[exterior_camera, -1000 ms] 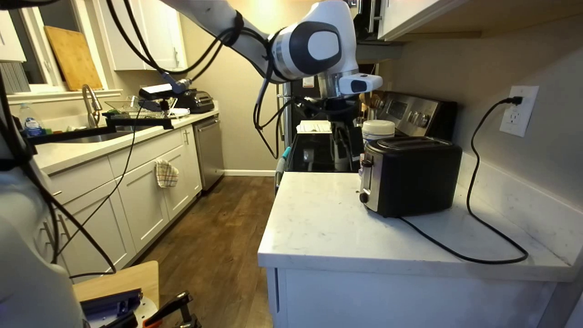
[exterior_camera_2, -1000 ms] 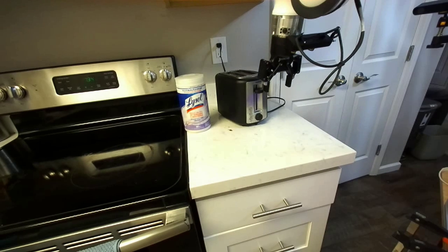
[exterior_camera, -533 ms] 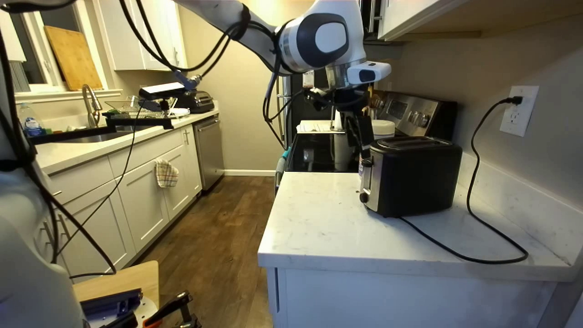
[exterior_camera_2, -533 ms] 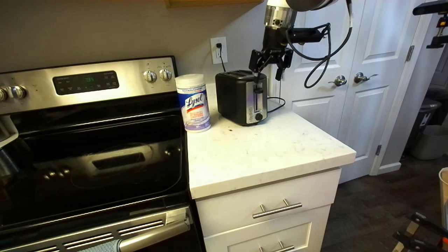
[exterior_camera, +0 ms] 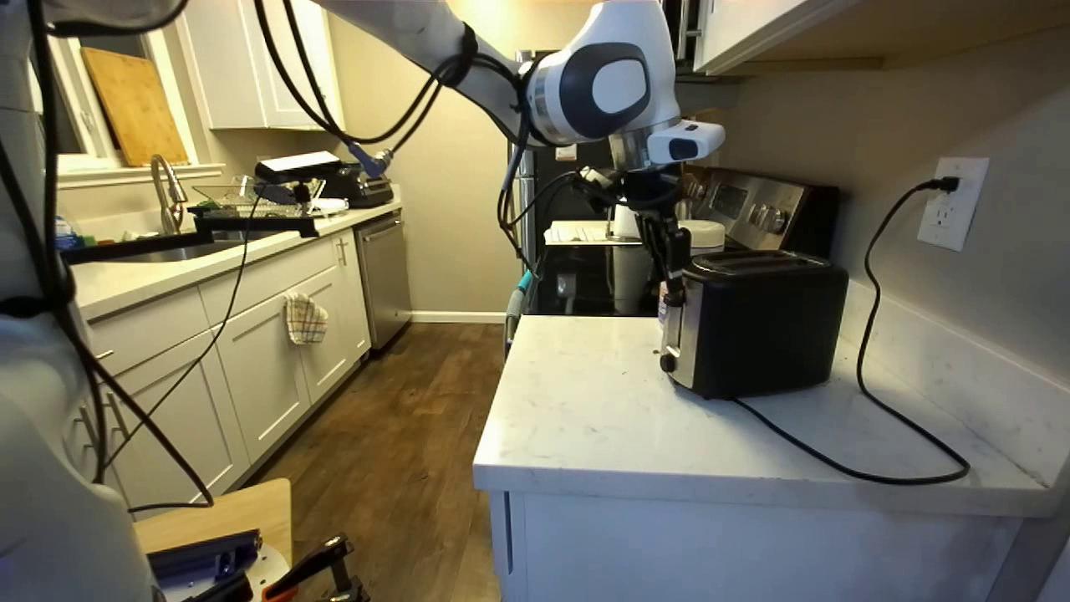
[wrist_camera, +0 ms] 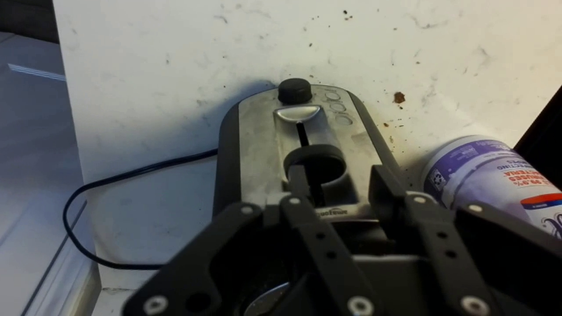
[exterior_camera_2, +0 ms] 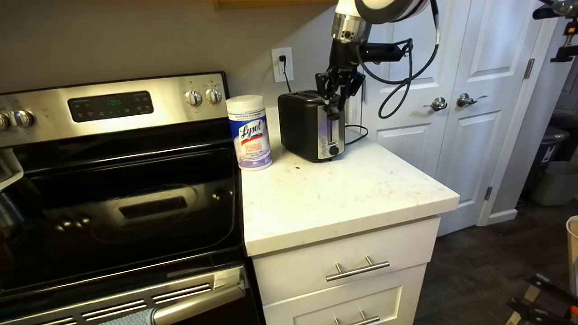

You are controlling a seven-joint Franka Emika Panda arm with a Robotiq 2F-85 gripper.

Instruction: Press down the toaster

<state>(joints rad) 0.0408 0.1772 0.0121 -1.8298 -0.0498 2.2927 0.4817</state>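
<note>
The black toaster [exterior_camera: 773,326] with a silver front stands upright on the white counter. Its black lever [exterior_camera_2: 333,116] sits high in the vertical slot, above the dark dial [wrist_camera: 294,91]. My gripper [wrist_camera: 340,179] is over the silver front, its fingers apart but not fully spread. In the wrist view the left fingertip [wrist_camera: 299,177] overlaps the lever's near edge, while the right one lies off to the lever's side. Whether either finger touches the lever I cannot tell. An exterior view has the gripper [exterior_camera: 674,284] right against the toaster's front upper edge.
A Lysol wipes canister [exterior_camera_2: 250,135] stands close beside the toaster, near the stove [exterior_camera_2: 135,194]. The power cord [wrist_camera: 145,170] loops over the counter [exterior_camera_2: 352,189] to a wall outlet [exterior_camera: 953,203]. An upper cabinet [exterior_camera: 886,42] overhangs the wall side.
My gripper has moved in toward the toaster's front at about the same height. Its fingers have drawn closer together. The toaster has not moved.
</note>
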